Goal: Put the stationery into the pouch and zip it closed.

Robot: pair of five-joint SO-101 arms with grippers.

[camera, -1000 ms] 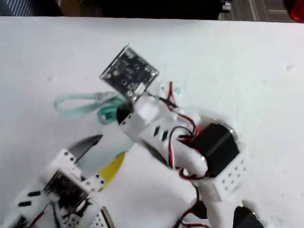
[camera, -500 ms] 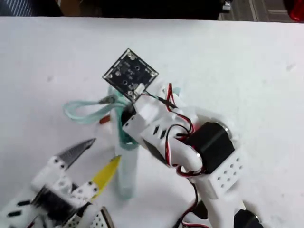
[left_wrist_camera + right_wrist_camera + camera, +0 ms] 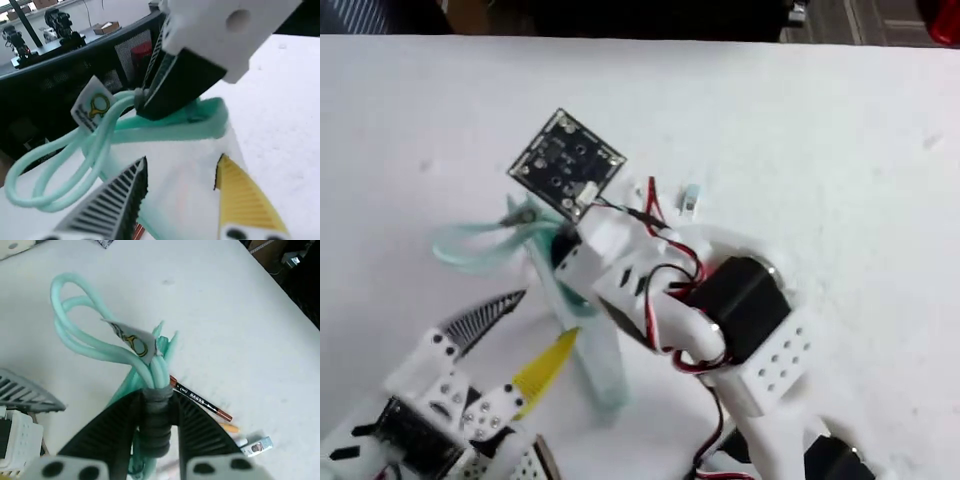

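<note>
A: From the left, what's there?

B: The cord loops up in the air from the right claw. Next is the left claw, its fingers apart and holding nothing.

A: And the pouch?

B: The pouch hangs from the right claw, just beside the left claw's yellow finger. Its long axis runs from the near edge of the table up to the right claw. The right claw is clamped on the pouch at the cord end.

A: So which arm takes the free end?

B: I'd say the left. In the left wrist view the pouch hangs lengthwise just ahead of the open fingers, and the right arm is busy holding up the other end.

A: Any stationery?

B: A pencil lies on the table beside the pouch, near the right claw and not inside. I cannot tell whether the mouth is open.
</note>
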